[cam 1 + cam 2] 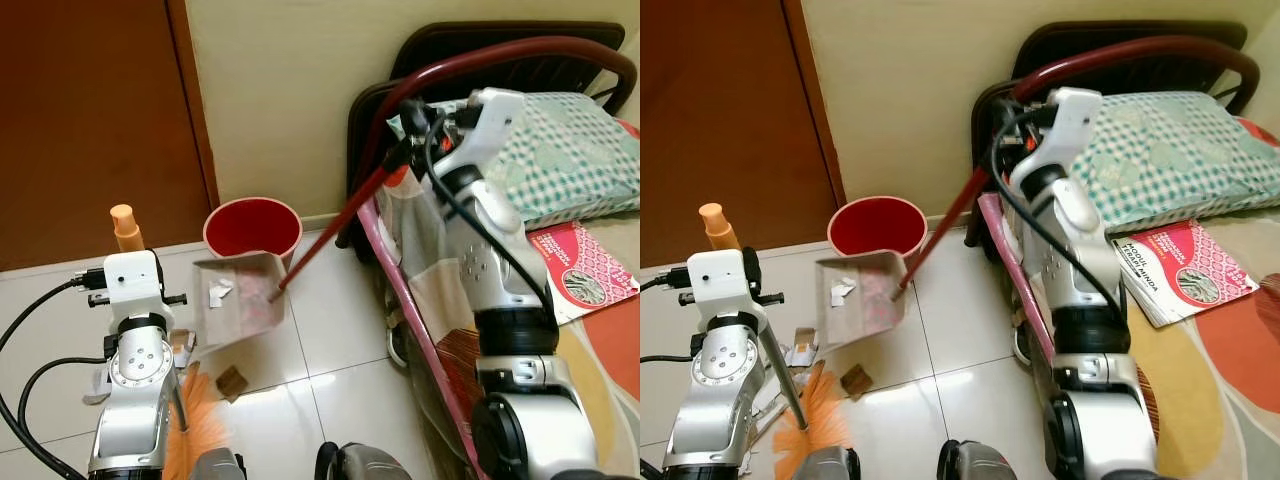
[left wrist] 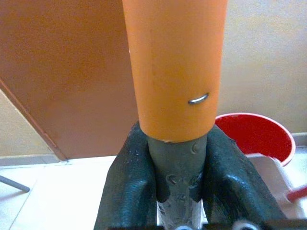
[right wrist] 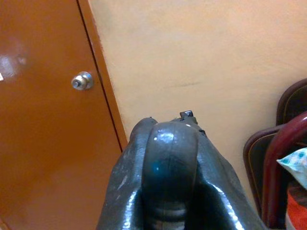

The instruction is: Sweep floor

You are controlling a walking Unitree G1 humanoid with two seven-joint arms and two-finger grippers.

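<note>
Beside the red bin (image 1: 252, 228), left gripper (image 2: 177, 177) jaws clamp the broom (image 1: 193, 428); right gripper (image 3: 170, 177) jaws clamp the littered dustpan's (image 1: 238, 300) handle.

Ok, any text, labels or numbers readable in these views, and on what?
"MODUL": white print on the cover of the pink paperback booklet lying on the bed beside the green checked pillow; the words around it are too blurred to read.
Red plastic bin, grey dustpan, brown wooden door: no text seen.
</note>
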